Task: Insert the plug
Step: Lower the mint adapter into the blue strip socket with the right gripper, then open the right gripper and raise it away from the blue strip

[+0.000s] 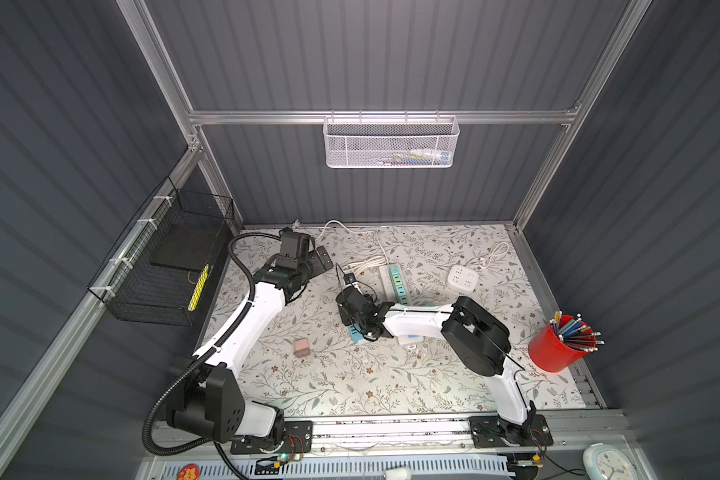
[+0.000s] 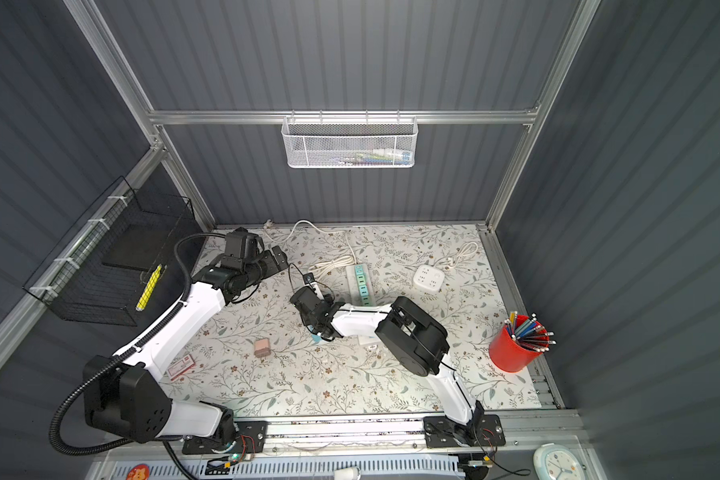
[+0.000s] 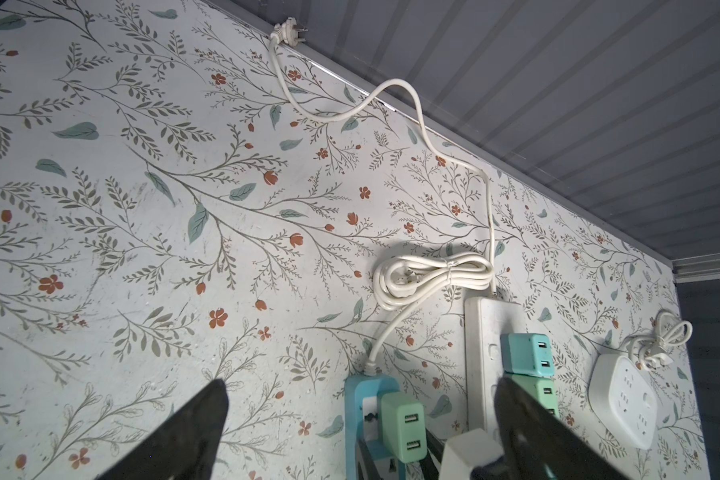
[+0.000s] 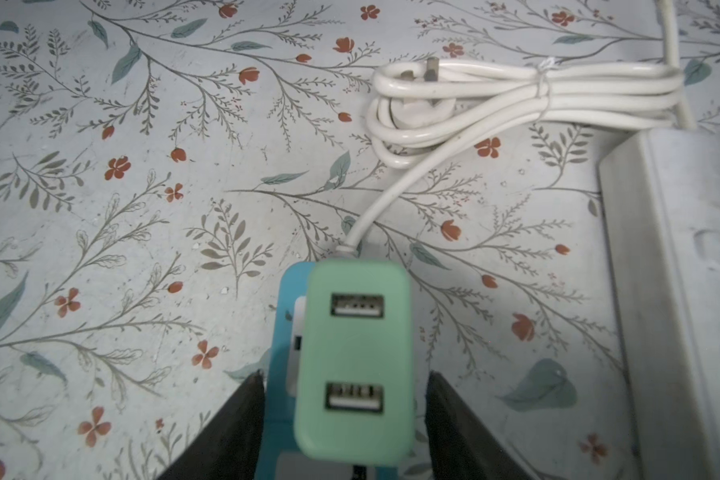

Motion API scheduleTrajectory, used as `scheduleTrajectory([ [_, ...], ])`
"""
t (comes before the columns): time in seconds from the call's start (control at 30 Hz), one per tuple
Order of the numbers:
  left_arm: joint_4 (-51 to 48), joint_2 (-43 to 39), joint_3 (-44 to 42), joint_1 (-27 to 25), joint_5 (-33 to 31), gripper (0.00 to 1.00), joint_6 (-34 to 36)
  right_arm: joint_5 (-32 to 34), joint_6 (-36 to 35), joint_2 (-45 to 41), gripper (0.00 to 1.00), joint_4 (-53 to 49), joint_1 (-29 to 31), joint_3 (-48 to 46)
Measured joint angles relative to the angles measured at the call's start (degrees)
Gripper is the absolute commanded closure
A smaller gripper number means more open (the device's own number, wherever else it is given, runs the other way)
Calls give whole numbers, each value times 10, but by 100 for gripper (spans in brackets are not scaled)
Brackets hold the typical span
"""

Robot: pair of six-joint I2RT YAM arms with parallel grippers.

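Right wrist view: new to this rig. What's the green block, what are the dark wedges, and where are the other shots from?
Two tabletop robot arms, each ending in two fingers. The two wide pictures come from one overhead camera head; the close ones from a camera on each wrist. The dark wedges are the right arm's fingers. Between them a green charger stands in a blue power strip; the fingers stand clear of it on both sides, so nothing is held. The left arm's fingers are wide open and empty. Also on the floral table: a white power strip carrying teal chargers, a square white socket block, a pink charger and a red cup of pens.
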Motion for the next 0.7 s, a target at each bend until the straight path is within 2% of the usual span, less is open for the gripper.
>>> scheduleTrajectory([
  [0.13,0,0,0,0,2,0,0,-2,-14,-33,25,-6,-1,0],
  [0.33,1,0,0,0,2,0,0,-22,-20,-105,24,0,-13,-7],
  [0.7,3,0,-3,0,2,0,0,-48,-24,-110,27,-17,-50,-32],
])
